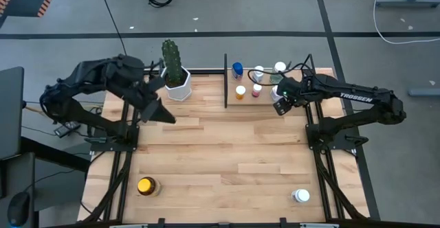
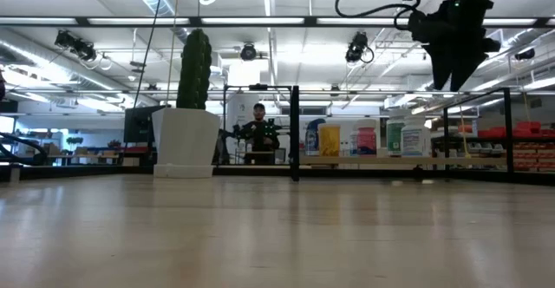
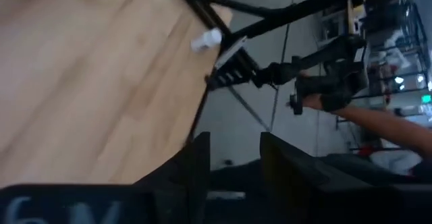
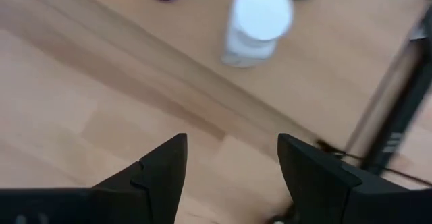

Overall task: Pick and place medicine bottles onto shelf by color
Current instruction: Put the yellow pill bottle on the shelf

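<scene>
High view gives us the shelf at the table's far edge, holding several medicine bottles; an amber bottle and a white bottle stand apart near the front edge. We see the right gripper hovering spread and empty just before the shelf; the left gripper, also parted and empty, hangs near the cactus pot.

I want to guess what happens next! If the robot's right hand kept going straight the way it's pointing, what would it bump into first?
Probably the white-capped bottle on the shelf. The open, empty right hand points toward it, though it might meet the wood first.
</scene>
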Action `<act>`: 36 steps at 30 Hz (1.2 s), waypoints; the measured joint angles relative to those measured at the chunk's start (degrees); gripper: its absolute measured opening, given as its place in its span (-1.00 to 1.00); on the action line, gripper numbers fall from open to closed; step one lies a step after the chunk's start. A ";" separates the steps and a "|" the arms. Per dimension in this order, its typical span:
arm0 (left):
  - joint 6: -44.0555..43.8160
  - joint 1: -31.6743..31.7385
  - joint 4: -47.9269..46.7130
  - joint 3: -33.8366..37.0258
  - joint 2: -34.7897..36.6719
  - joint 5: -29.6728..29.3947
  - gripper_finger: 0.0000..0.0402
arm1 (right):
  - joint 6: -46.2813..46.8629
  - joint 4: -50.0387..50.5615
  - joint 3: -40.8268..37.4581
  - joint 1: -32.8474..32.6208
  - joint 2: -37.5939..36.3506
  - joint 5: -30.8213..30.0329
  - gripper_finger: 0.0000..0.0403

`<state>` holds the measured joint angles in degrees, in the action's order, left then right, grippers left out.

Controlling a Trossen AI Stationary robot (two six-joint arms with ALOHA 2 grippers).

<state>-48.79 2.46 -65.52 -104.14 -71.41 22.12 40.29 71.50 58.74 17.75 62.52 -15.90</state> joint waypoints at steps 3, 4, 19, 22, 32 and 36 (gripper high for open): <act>3.00 0.00 -1.58 -3.72 -1.76 -0.90 -0.34 | 0.46 1.33 0.00 0.09 0.00 -3.86 0.18; 3.79 0.00 -1.68 -4.92 -2.13 -1.29 -0.34 | 1.11 1.34 0.00 0.09 -0.11 -4.48 0.18; 6.55 1.64 -1.09 -11.91 -5.10 -0.58 -0.34 | 5.99 2.43 1.75 0.05 -6.69 -9.16 0.18; 8.55 2.63 -1.42 -11.93 -5.54 -0.11 -0.34 | 5.82 4.09 1.75 0.07 -6.78 -9.16 0.18; 13.81 2.86 -12.78 -11.73 -5.60 -8.86 -0.35 | 8.62 0.73 1.75 0.04 -7.41 -6.12 0.18; 13.67 -0.70 -22.40 -11.73 -5.98 -19.78 -0.36 | 9.71 -4.83 3.58 -2.03 -9.42 -4.94 0.18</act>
<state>-35.12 1.76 -87.92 -115.87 -77.39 2.33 50.00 66.67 62.32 15.72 53.10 -20.84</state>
